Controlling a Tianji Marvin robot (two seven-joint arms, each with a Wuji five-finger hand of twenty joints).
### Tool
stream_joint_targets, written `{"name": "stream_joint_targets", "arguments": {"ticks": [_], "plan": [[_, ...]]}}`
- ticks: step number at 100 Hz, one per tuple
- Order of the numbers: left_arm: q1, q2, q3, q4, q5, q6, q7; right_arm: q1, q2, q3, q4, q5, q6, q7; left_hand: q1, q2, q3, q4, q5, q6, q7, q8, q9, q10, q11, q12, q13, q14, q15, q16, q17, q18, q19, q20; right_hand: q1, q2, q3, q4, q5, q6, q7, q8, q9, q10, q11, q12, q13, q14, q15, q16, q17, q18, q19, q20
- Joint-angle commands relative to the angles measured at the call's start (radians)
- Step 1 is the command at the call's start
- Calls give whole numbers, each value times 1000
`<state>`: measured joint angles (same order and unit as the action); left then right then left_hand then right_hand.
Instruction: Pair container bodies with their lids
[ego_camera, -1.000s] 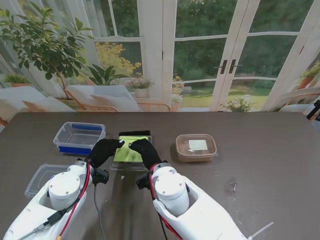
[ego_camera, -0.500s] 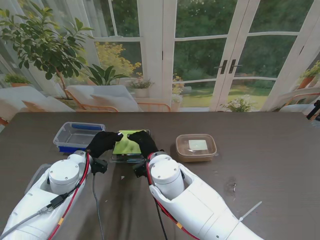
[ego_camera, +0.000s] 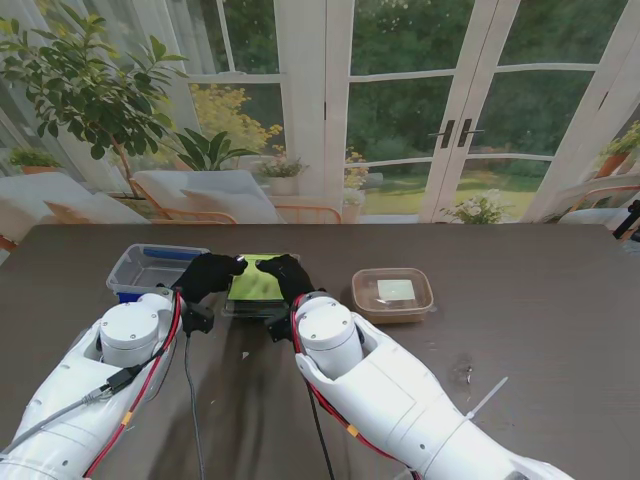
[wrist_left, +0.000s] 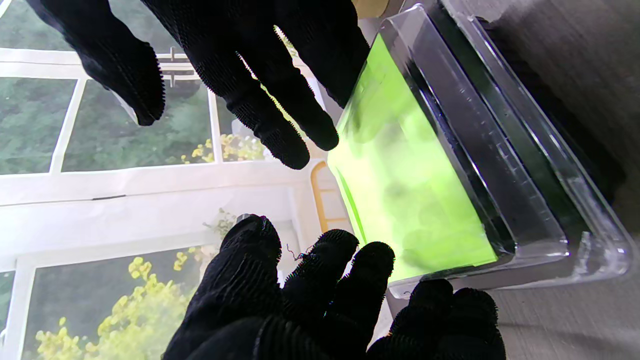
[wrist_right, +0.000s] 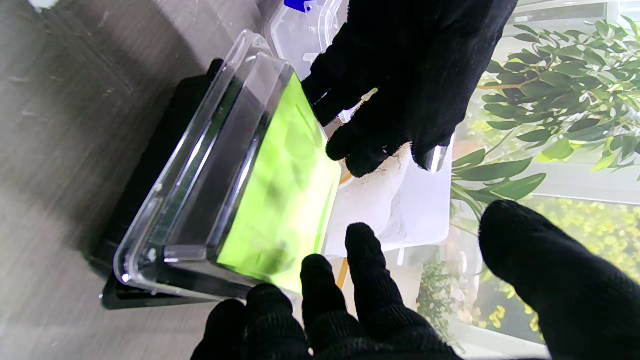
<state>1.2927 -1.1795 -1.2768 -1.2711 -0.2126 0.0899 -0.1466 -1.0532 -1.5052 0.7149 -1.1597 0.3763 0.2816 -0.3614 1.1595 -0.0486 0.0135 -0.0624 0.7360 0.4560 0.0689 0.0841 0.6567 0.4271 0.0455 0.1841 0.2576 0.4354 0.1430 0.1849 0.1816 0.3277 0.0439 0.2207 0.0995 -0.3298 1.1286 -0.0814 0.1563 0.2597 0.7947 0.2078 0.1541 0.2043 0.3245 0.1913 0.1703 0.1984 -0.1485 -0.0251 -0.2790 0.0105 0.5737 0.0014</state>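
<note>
A black container body (ego_camera: 250, 308) lies under a clear lid with a bright green panel (ego_camera: 257, 284), in the middle of the table ahead of me. My left hand (ego_camera: 205, 277) and right hand (ego_camera: 288, 277), both in black gloves, flank the lid with palms facing each other and fingers spread. The left wrist view shows the lid (wrist_left: 410, 190) beside my left hand (wrist_left: 310, 300), a fingertip at its rim. In the right wrist view the lid (wrist_right: 280, 190) is askew over the black body (wrist_right: 150, 160), my right hand (wrist_right: 350, 310) at its edge. The two hands hold the lid between them.
A clear container with blue clips (ego_camera: 150, 268) stands open just left of my left hand. A brown container with its lid on (ego_camera: 392, 293) stands to the right. The dark table (ego_camera: 540, 330) runs out to the right, and windows lie beyond its far edge.
Both hands have moved farther from me with the green-topped container, bringing it over the black one. Both arms have stretched out with them.
</note>
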Motion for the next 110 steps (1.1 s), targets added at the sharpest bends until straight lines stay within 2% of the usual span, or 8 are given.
{"name": "stream_joint_targets", "arguments": {"ticks": [1,59,80,110], "plan": [[-10,-15,9,0,-6,4,-31,6,-18,-6,5,6,-8,23,39,38,-21,29,7,-3,-6,3,17,-25,6,-4,67,-94,101,36,49,-96,96,51,2,-26,20,5,8,-13,-1,16,18,-35,16,8,111,-105,132,57,213,-48,30,0],[-117,-28,56,160,-29,-25,-90,68,-52,-6,135,17,-24,34,37,42,-22,29,1,-8,-8,2,10,-30,5,-4,61,-102,98,38,41,-103,97,58,3,-27,23,4,12,-14,0,18,18,-36,24,11,112,-108,132,57,213,-48,29,0],[-119,-28,59,154,-30,-9,-92,82,-62,-5,167,19,-27,38,35,43,-22,29,0,-10,-8,2,8,-32,5,-4,59,-103,97,38,38,-104,98,61,3,-27,23,4,12,-15,1,19,19,-35,29,13,114,-106,133,57,214,-48,28,-1],[-101,-22,51,125,-13,7,-85,82,-62,-6,177,17,-24,43,34,41,-23,29,-2,-10,-8,2,6,-31,4,-4,58,-100,95,39,36,-100,99,66,2,-27,22,4,14,-15,1,19,19,-36,33,15,115,-103,133,58,214,-44,30,0]]}}
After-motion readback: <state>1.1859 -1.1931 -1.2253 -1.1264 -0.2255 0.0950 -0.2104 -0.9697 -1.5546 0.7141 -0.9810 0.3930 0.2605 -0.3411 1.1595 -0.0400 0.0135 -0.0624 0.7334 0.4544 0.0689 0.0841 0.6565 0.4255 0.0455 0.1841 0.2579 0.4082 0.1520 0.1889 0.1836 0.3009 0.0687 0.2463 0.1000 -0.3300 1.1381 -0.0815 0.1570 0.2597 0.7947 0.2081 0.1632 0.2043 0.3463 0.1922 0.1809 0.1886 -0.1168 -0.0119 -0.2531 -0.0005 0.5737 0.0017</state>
